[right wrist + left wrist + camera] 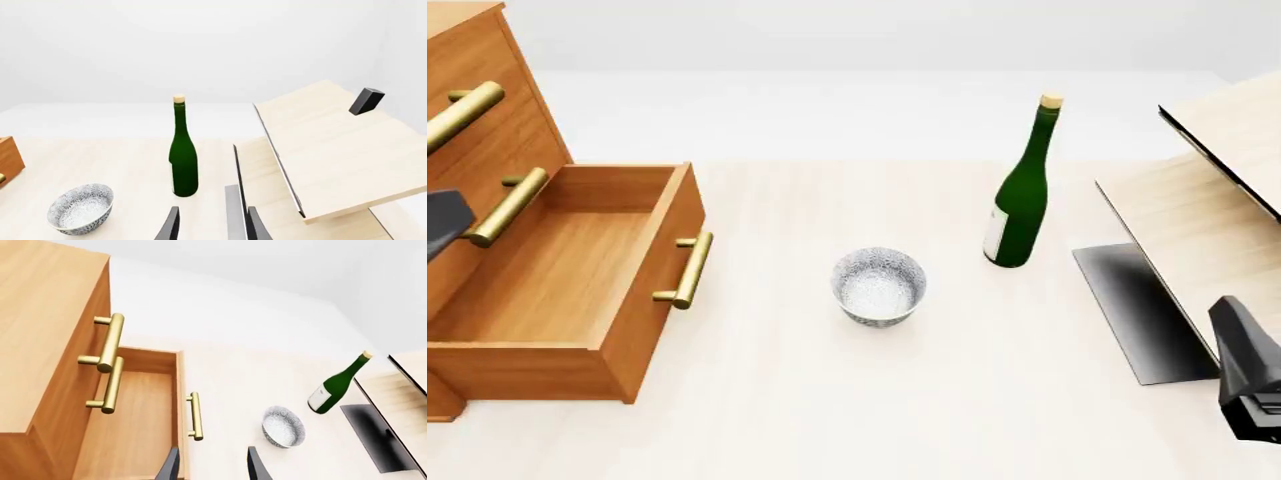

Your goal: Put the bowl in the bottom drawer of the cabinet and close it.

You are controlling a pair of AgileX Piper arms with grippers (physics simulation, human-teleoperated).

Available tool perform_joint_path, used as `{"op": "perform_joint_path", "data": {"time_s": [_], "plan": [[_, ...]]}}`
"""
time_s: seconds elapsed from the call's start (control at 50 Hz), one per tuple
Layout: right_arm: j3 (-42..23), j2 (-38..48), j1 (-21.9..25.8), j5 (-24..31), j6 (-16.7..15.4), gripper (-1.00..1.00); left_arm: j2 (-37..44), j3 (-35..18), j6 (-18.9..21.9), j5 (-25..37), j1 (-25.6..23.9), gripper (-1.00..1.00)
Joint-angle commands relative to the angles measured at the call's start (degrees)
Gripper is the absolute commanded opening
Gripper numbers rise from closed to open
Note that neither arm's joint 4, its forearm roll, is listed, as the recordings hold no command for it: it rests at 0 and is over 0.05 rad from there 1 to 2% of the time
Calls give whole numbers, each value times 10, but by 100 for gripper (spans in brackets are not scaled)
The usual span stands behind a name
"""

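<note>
Front view
Cabinet: one orange-brown wooden cabinet at the tabletop's left edge; three brass bar handles in sight.
Bottom drawer: the bottom drawer is pulled out toward the tabletop's middle, nothing inside it.
Bowl: one speckled white bowl stands upright near the middle of the tabletop, apart from the drawer front and from the bottle.
Bottle: one green wine bottle, upright, right of the bowl and farther back; its pale label carries no writing that can be read.
Slanted structure: one pale wooden slanted structure at the right edge.
Arms: only a dark part of each arm shows at the left and right edges; finger spread cannot be told here.

Left wrist view
Left gripper: the left gripper has its two dark fingers parted and nothing between them.
Seen: the cabinet's two upper handles, the drawn-out bottom drawer with its own handle, the bowl and the bottle beyond.

Right wrist view
Right gripper: the right gripper shows parted fingers holding nothing.
Seen: bowl, bottle, the slanted structure and one small dark block on its upper board.
</note>
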Motion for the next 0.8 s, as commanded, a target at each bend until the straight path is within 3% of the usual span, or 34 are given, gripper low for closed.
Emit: {"op": "perform_joint_path", "data": {"time_s": [0.02,0.34,0.8], "plan": [[0,0,0,0,0,100,21,1,-5,6,19,100],[0,0,0,0,0,100,73,15,-5,-23,55,100],[0,0,0,0,0,100,137,4,17,-50,12,100]]}}
